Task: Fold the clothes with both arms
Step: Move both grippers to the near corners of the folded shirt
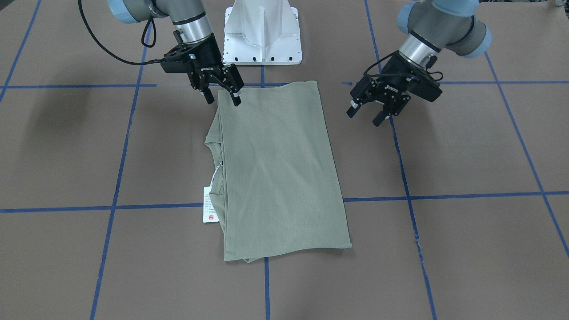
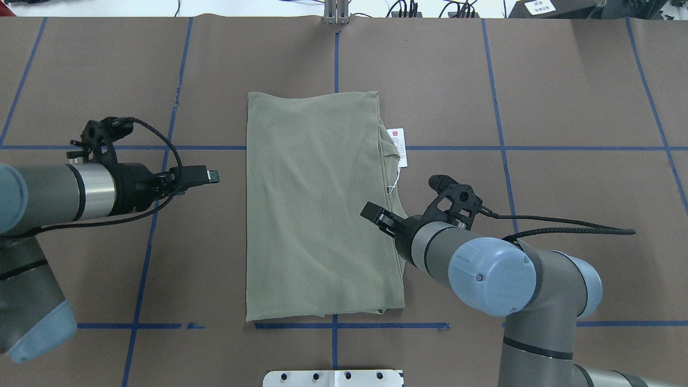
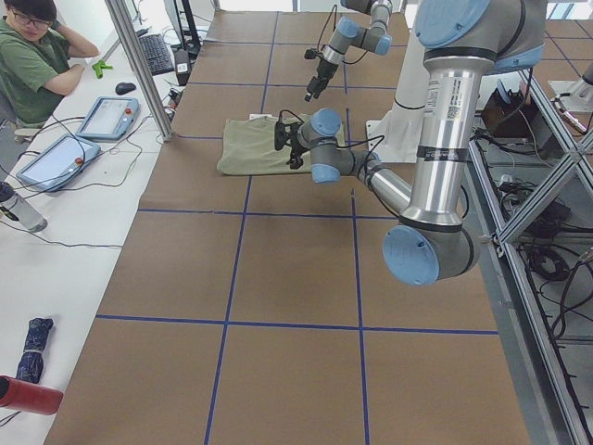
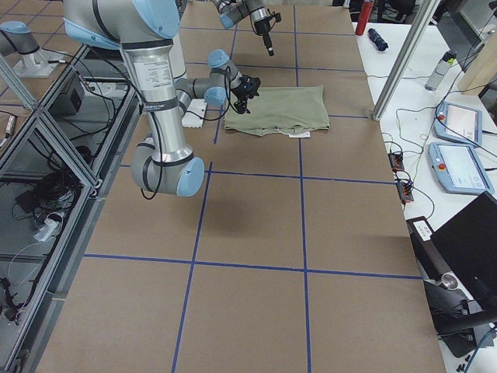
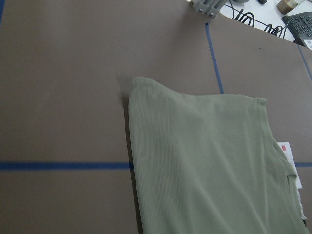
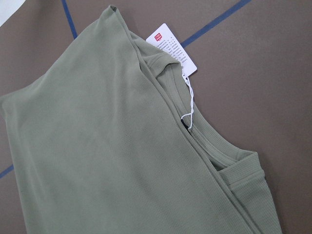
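Observation:
The olive-green shirt (image 1: 275,178) lies flat on the table, folded into a long rectangle (image 2: 317,215). Its ribbed collar (image 6: 219,151) and white hang tag (image 1: 209,204) stick out from the edge on the robot's right. My right gripper (image 1: 223,98) is open and empty, hovering at the shirt's right edge (image 2: 371,212) near the robot's end. My left gripper (image 1: 365,115) is open and empty, hanging over bare table (image 2: 212,176) a short way off the shirt's left edge. The wrist views show the shirt (image 5: 204,165) and table around it, with the tag (image 6: 170,48) in both views.
The white pedestal base (image 1: 262,35) stands at the robot's side of the table. Blue tape lines (image 2: 500,148) grid the brown table cover. In the exterior left view an operator (image 3: 32,56) sits behind a side bench with tablets (image 3: 107,116), past a metal post (image 3: 139,65).

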`<state>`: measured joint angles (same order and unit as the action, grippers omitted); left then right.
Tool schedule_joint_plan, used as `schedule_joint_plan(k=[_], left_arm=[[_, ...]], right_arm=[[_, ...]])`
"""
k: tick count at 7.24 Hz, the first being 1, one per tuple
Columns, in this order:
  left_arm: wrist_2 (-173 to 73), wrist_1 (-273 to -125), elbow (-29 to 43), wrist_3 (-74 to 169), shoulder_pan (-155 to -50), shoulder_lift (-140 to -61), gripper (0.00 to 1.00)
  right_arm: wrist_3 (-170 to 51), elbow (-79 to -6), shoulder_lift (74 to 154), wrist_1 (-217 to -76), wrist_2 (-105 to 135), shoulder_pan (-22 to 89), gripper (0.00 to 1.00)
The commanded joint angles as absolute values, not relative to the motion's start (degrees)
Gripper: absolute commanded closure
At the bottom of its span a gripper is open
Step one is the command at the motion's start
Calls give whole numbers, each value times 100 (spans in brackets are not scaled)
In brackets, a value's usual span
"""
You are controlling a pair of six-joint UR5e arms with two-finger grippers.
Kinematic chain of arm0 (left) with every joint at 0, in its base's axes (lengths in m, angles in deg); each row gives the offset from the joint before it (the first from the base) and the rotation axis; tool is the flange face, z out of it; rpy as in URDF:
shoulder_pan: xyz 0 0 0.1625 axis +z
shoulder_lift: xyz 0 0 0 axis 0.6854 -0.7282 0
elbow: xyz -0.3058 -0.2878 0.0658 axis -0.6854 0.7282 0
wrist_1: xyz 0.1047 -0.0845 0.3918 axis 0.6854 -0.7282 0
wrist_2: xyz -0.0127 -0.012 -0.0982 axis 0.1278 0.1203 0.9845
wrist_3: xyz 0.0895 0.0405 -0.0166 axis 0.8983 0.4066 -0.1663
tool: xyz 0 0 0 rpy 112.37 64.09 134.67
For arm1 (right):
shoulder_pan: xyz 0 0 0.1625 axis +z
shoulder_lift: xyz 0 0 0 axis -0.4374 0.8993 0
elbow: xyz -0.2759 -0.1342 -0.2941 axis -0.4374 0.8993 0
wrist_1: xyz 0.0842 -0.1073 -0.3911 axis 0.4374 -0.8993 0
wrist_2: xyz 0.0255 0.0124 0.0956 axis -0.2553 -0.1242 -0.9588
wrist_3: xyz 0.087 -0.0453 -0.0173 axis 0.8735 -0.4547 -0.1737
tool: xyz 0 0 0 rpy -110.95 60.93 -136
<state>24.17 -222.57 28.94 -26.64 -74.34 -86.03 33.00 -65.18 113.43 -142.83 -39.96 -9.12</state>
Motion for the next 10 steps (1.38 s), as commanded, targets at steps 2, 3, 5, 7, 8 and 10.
schedule_joint_plan(k=[2, 3, 5, 7, 8, 10], left_arm=[[427, -22232, 3057, -4762, -5693, -8435, 0], [135, -22232, 3039, -5019, -5375, -8426, 0], [-192, -22232, 2742, -5267, -4865, -8487, 0], [-325, -22232, 2434, -5434, -4661, -8654, 0], [-325, -22232, 2311, -5435, -4626, -8776, 0], [-325, -22232, 2283, -5435, -4616, -8865, 0]], right_arm=[[3491, -6508, 11358, -14278, -3848, -924, 0], [3500, -6499, 11358, -14278, -3813, -924, 0], [3500, -6499, 11349, -14278, -3804, -941, 0], [3500, -6490, 11349, -14278, -3760, -967, 0], [3500, -6481, 11349, -14269, -3734, -994, 0], [3500, -6481, 11349, -14260, -3725, -994, 0]])
